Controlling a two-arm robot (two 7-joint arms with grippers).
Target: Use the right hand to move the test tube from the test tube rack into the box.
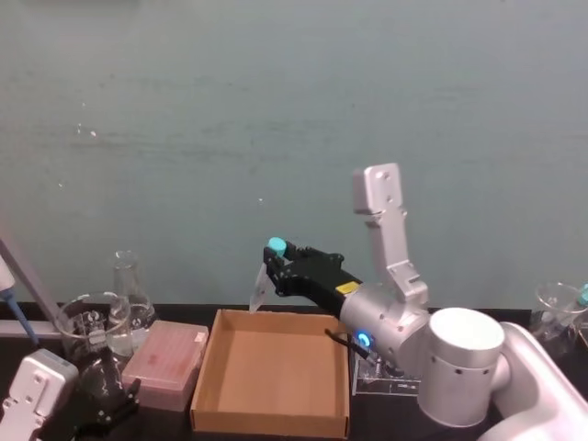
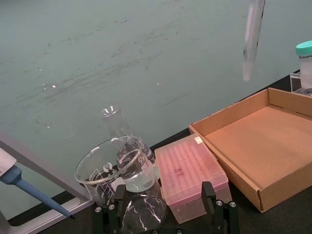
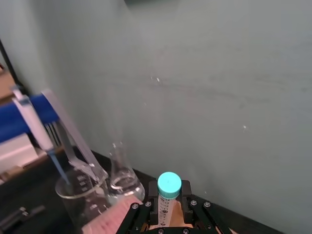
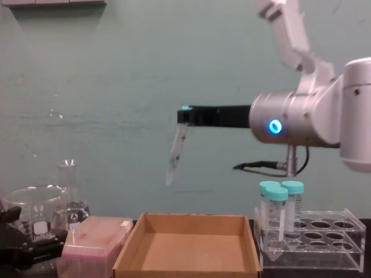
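Note:
My right gripper (image 1: 274, 262) is shut on the test tube (image 1: 260, 287) just below its small teal cap. The slim clear tube (image 4: 175, 152) hangs tilted in the air, high above the far left part of the box (image 4: 185, 269). The right wrist view shows the cap and graduation marks of the tube (image 3: 168, 195) between the fingers. The brown cardboard box (image 1: 207, 367) lies low on the table with nothing inside. To its right stands the clear test tube rack (image 4: 313, 243), holding three wider teal-capped tubes (image 4: 278, 202). My left gripper (image 2: 161, 214) rests open at the near left.
A pink translucent box (image 1: 165, 363) sits against the cardboard box's left wall. A beaker (image 1: 87, 326) and a conical flask (image 1: 129, 285) stand left of it, with a pipette (image 2: 29, 187) on a stand beyond. Another beaker (image 1: 560, 308) is at the far right.

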